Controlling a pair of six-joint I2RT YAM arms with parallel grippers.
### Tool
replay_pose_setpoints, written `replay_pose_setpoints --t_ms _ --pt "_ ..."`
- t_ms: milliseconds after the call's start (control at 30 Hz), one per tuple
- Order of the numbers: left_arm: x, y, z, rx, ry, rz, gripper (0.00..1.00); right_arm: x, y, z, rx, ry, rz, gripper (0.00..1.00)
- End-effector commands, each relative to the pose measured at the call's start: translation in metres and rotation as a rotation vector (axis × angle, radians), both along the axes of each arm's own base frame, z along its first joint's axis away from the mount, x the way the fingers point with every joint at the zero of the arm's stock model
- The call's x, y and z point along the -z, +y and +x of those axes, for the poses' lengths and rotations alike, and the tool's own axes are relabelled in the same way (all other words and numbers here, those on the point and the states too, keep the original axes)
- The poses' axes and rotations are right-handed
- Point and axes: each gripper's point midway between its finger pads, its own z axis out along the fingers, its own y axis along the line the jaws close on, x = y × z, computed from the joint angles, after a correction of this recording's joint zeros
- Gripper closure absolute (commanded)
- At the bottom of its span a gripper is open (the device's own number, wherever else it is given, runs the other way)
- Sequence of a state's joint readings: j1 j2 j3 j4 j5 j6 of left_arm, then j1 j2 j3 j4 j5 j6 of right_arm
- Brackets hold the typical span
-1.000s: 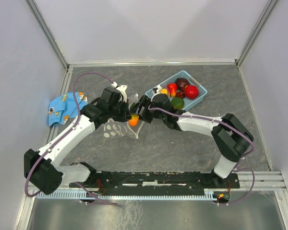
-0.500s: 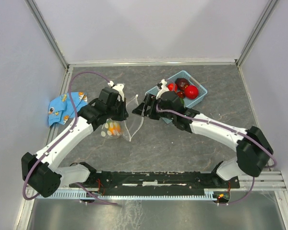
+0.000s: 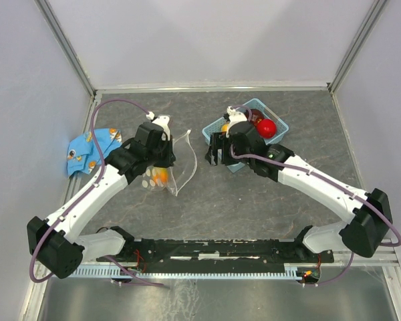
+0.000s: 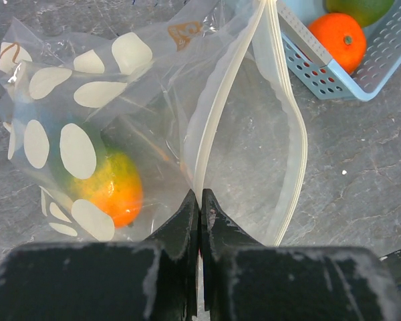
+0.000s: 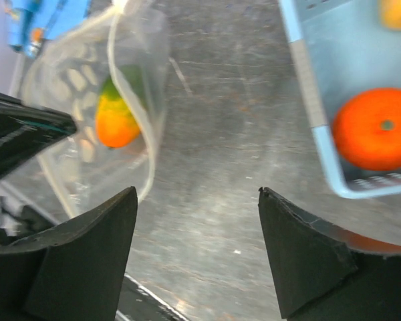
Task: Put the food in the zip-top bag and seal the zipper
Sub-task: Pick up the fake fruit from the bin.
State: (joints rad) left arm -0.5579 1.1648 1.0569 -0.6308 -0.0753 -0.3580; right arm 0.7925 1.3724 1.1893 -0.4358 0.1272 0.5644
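Everything's on the grey counter (image 3: 254,200). The zip-top bag (image 4: 120,100) sits left of centre with its mouth gaping toward the blue basket (image 3: 284,126). My left gripper (image 4: 200,200) is clenched on the bag's rim, right at the zipper (image 4: 217,114). A blue patterned cloth (image 3: 90,150) lies at the far left, well apart from the rest. My right gripper (image 5: 197,200) is spread wide with nothing in it, hovering over bare counter between bag and basket. One orange-and-green fruit (image 4: 110,187) is inside the bag. An orange (image 5: 374,127) and a red fruit (image 3: 266,128) sit in the basket.
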Motion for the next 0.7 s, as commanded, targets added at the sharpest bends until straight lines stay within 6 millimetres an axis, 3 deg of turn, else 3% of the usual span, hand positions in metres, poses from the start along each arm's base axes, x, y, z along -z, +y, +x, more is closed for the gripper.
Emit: replay_pose_setpoints --t_ms 0,133,367,500,667 --pt "-0.021 0.005 0.012 -0.038 -0.069 0.007 0.97 -0.003 -0.047 0.027 0.028 -0.05 -0.266 0.15" --pt "-0.019 0.013 0.012 -0.059 -0.073 0.036 0.97 0.018 -0.072 0.05 0.071 0.024 -0.32 0.15" --pt "-0.018 0.022 0.01 -0.086 -0.097 0.056 0.97 0.047 -0.094 0.091 0.15 0.1 -0.39 0.13" --pt "-0.015 0.02 0.009 -0.072 -0.085 0.048 0.97 0.063 -0.088 0.101 0.144 0.163 -0.389 0.11" --pt "-0.014 0.019 0.009 -0.068 -0.077 0.043 0.97 0.09 -0.074 0.1 0.131 0.261 -0.352 0.1"
